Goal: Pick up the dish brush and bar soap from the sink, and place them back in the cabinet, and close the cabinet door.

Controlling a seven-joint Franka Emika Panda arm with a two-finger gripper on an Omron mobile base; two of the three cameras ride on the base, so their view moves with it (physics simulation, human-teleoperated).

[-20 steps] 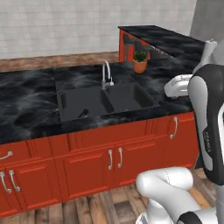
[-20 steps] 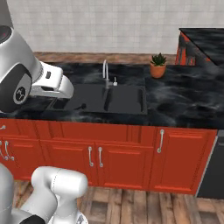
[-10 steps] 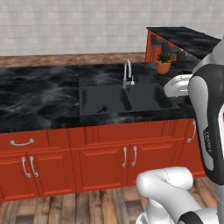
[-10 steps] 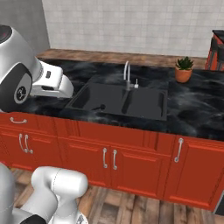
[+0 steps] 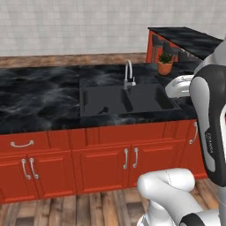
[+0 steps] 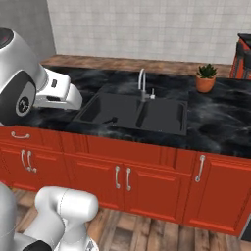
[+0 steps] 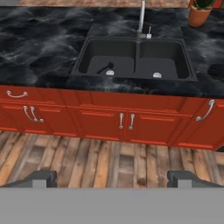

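Your gripper has its two dark fingertips set wide apart at the bottom of the hand view, with nothing between them. It hangs in open air in front of the counter, looking down over wooden floorboards and the red lower cabinet fronts with their silver pulls.

From the fingers, the sink lies at 12 o'clock, set into the black marbled counter. The dish brush lies in the left basin, head near the round silver drain; in the left base view it shows as a thin dark stroke, and likewise in the right base view. The right basin shows its own drain. You cannot make out the bar soap.

The silver faucet stands behind the divider at 12 o'clock, and a potted plant sits on the counter at 1 o'clock.

The white arm rises high, its hand held over the floor in front of the counter, facing the sink.
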